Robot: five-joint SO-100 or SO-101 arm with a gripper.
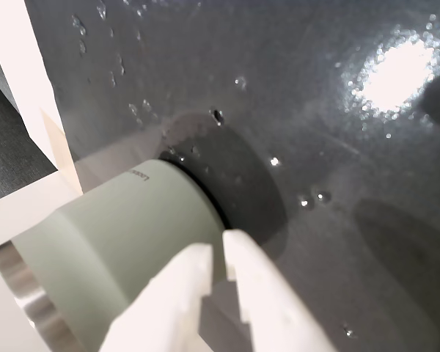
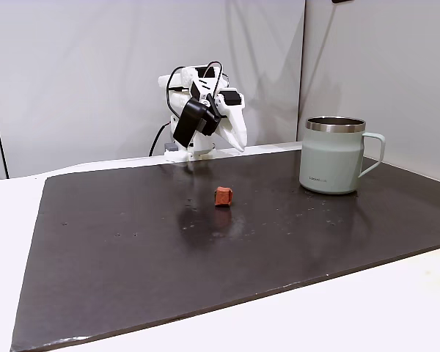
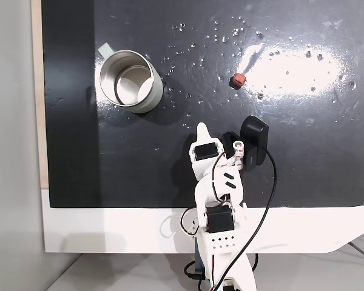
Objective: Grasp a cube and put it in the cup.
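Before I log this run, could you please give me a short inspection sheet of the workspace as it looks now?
Surface: dark glossy mat on a white table, with small specks and lamp glare.
Job's things: cube on the mat, untouched; cup upright, apart from the cube, looks empty from above.
Clutter: nothing seen.
Grippers: gripper raised, fingers nearly together, holding nothing, aimed toward the cup.
Cables: black cable looping along the arm.
Surroundings: plain pale walls behind the table.
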